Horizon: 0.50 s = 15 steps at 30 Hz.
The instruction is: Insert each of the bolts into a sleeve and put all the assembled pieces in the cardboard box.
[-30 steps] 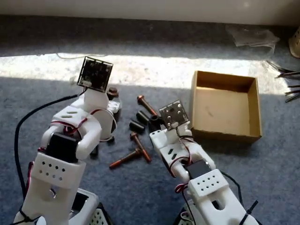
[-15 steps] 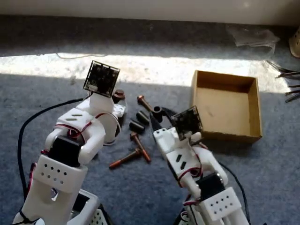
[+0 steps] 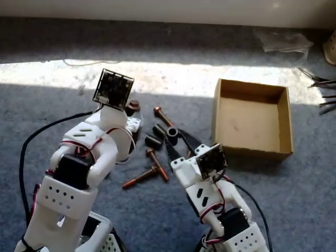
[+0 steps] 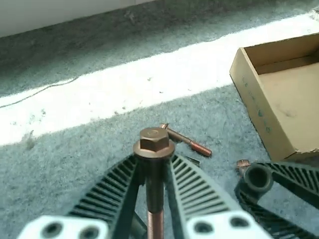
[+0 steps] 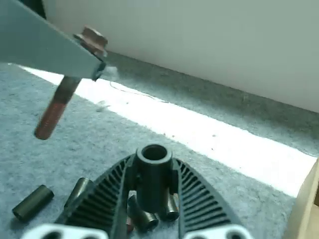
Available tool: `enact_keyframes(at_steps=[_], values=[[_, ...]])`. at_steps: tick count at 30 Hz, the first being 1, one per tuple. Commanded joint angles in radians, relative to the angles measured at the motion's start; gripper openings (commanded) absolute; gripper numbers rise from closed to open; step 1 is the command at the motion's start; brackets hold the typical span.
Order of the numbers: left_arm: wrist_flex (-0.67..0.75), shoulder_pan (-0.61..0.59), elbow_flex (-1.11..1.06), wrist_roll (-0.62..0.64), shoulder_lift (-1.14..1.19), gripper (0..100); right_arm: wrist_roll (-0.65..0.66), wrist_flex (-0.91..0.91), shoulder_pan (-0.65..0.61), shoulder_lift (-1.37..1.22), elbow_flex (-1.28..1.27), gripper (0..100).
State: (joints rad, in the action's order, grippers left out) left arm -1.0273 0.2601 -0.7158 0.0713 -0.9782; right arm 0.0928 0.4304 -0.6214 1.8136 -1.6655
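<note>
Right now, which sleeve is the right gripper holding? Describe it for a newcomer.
Start at the cardboard box and go to the right gripper off its near corner. The sleeve is the black tube clamped upright between the ribbed fingers, bore facing up; the other sleeves lie on their sides.

Grey carpet [image 3: 157,220]; crumpled clear plastic bag [image 3: 281,39] beside white wall [image 3: 157,8].

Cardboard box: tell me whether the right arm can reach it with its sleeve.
Probably yes: the open box sits close beside the right gripper, which holds the sleeve, with nothing lying between.
</note>
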Motion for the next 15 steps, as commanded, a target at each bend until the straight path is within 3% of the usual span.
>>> enact_keyframes(at_steps=[1,9,15], values=[[0.025,-0.019,-0.01,-0.008,-0.147,3,-0.002,0.002,-0.105,0.015,-0.015,0.4],[0.184,-0.09,-0.237,-0.005,-0.492,3,-0.008,0.002,-0.128,0.015,-0.018,0.4],[0.279,-0.088,-0.328,0.0,-0.585,3,-0.026,-0.002,-0.122,0.015,-0.018,0.4]])
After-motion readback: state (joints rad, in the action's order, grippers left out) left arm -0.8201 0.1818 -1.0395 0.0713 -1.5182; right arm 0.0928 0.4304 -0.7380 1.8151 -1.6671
